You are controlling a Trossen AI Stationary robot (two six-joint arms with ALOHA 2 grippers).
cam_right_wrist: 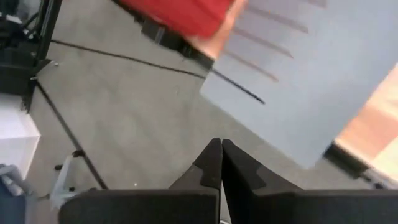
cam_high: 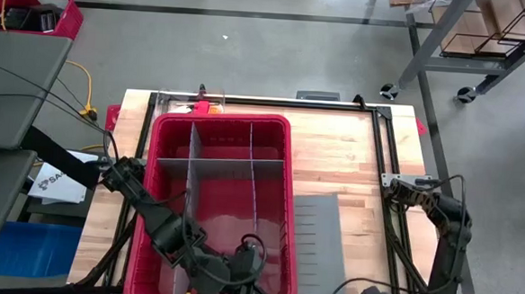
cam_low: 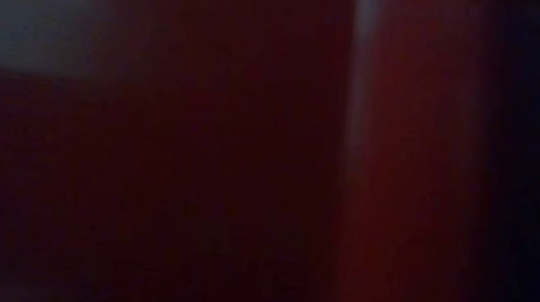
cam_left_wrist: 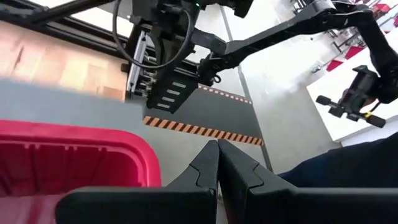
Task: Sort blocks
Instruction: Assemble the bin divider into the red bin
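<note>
Showing no blocks; red bin (cam_high: 224, 127) only

Left arm is held high above the near end of the red bin (cam_high: 223, 127), left gripper (cam_left_wrist: 218, 149) fingers pressed together, nothing between them. Right arm folded back, well right of the bin; right gripper (cam_right_wrist: 221, 148) fingers also closed, empty.

Left arm (cam_high: 164, 223) and right arm (cam_high: 443, 224): matte black jointed links with looped black cables. Left gripper (cam_left_wrist: 219, 163) and right gripper (cam_right_wrist: 217, 163): dark, angular, wedge-shaped fingers.
</note>
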